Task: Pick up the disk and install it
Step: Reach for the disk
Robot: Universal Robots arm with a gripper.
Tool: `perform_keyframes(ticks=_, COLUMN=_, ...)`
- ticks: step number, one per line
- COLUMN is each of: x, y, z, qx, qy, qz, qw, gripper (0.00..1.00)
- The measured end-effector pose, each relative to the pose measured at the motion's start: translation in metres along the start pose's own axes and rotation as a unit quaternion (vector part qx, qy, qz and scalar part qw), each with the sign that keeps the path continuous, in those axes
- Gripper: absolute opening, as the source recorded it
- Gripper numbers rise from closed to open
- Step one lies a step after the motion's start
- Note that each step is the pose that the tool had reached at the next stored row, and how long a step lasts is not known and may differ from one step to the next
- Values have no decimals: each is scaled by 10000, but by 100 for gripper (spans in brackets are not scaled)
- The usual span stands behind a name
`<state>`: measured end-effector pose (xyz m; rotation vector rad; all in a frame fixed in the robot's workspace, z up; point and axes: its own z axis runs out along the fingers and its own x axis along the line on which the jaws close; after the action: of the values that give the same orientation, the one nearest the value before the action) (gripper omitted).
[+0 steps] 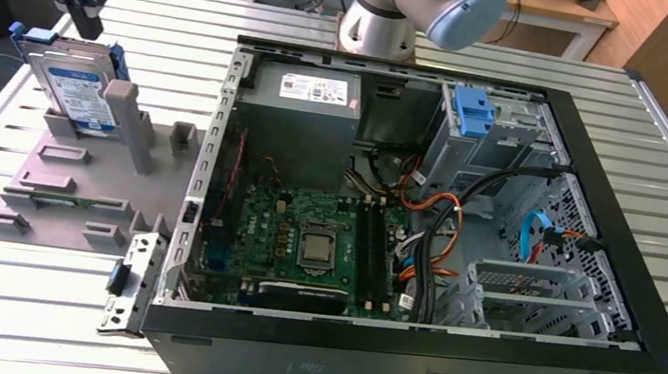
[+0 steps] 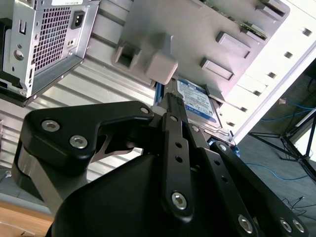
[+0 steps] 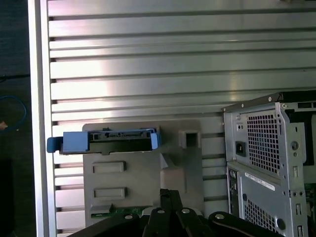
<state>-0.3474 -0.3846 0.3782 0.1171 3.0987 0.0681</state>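
Leaning silver disk (image 1: 78, 91), blue-framed

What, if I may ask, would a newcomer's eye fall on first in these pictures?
The open computer case dominates the exterior view's centre and right, its green motherboard exposed. At that view's left, the disk leans in a grey fixture, with the gripper close above it.
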Motion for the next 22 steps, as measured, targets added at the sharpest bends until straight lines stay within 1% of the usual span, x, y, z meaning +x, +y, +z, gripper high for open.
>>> perform_keyframes(ticks=9, x=39, y=117, z=49, qx=0, qy=0, qz=-1, qw=10000, gripper=11)
perform_keyframes(ticks=15, x=109, y=200, z=98, qx=0, qy=0, qz=0, qw=10000, gripper=11)
perform_keyframes(ticks=17, x=129, y=212, z=108, qx=0, qy=0, qz=0, qw=10000, gripper=11)
perform_keyframes(ticks=22, x=136, y=215, z=112, qx=0, qy=0, qz=-1, qw=10000, gripper=11)
